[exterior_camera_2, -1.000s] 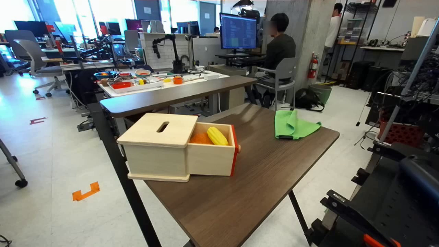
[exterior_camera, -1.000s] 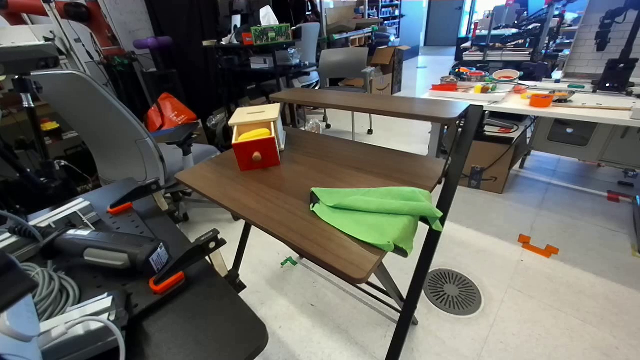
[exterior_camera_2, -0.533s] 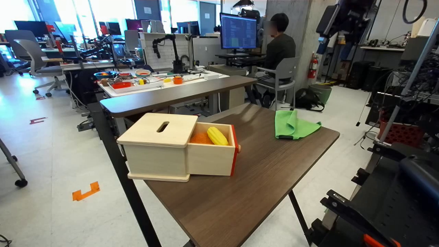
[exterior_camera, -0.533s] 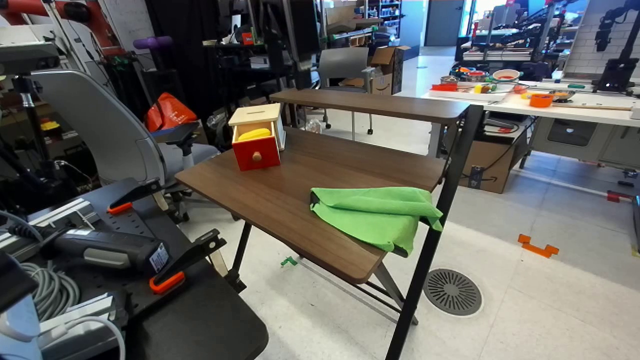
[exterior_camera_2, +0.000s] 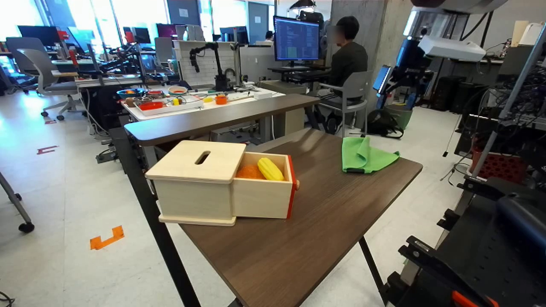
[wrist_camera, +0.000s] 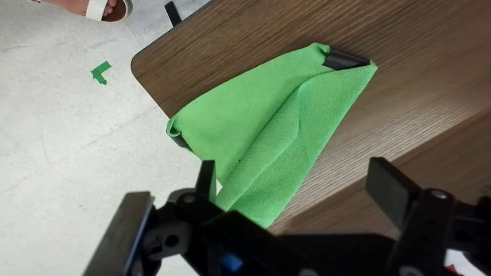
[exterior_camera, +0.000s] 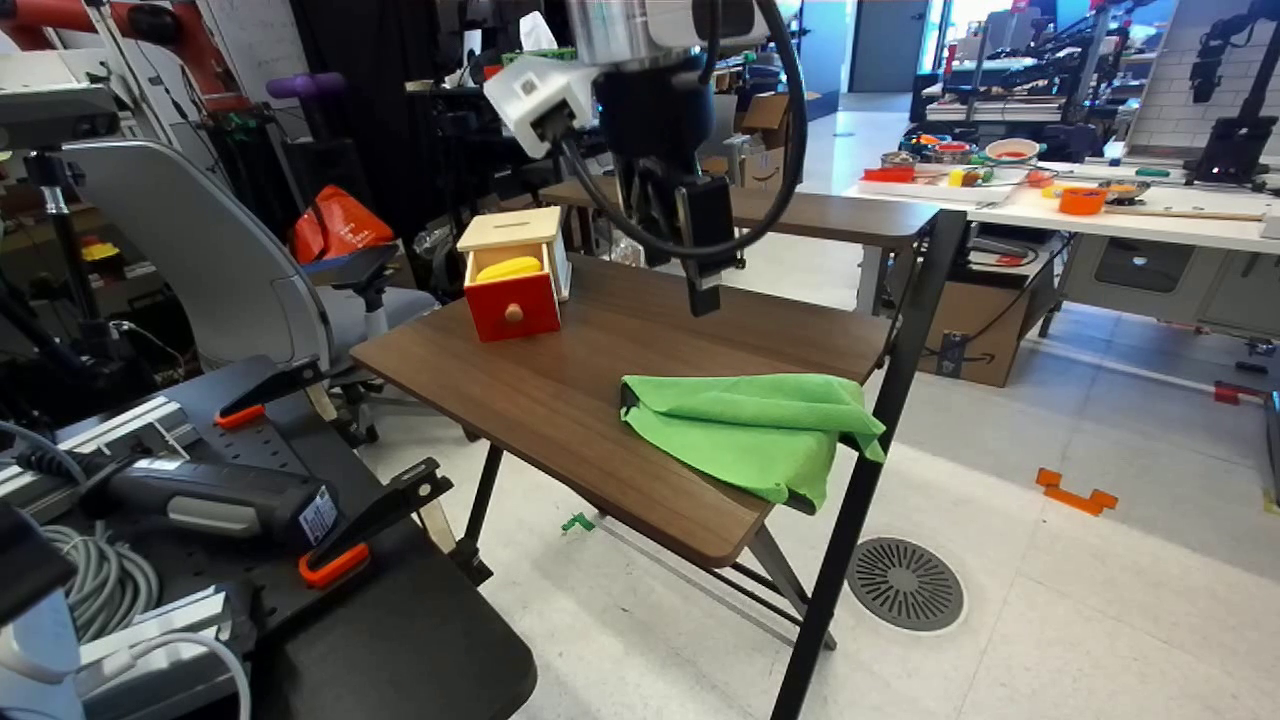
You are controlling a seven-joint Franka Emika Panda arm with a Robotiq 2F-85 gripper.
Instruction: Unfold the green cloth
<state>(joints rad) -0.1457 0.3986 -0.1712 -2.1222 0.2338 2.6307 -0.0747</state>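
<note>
The bright green cloth [exterior_camera: 745,425] lies folded near a corner of the brown table [exterior_camera: 600,370], with part of it hanging past the edge. In the wrist view the cloth [wrist_camera: 245,119] has a raised fold running along its length and black patches at two corners. It also shows in an exterior view [exterior_camera_2: 362,157]. My gripper [wrist_camera: 293,172] is open and empty, its fingers wide apart. One finger overlaps the cloth's lower end in the wrist view; the part beneath the gripper is hidden. In both exterior views the gripper [exterior_camera: 695,290] [exterior_camera_2: 394,98] hangs above the table, apart from the cloth.
A wooden box [exterior_camera_2: 194,192] with a red-fronted open drawer [exterior_camera: 512,305] stands on the table, holding a yellow item [exterior_camera_2: 270,169] and an orange item [exterior_camera_2: 250,172]. A raised shelf [exterior_camera: 740,205] runs along the table's side. A black post [exterior_camera: 890,400] stands beside the cloth.
The arm was out of both exterior views, then entered at the top. The gripper has since come lower over the table, toward the cloth's side. The cloth and box have not moved.
</note>
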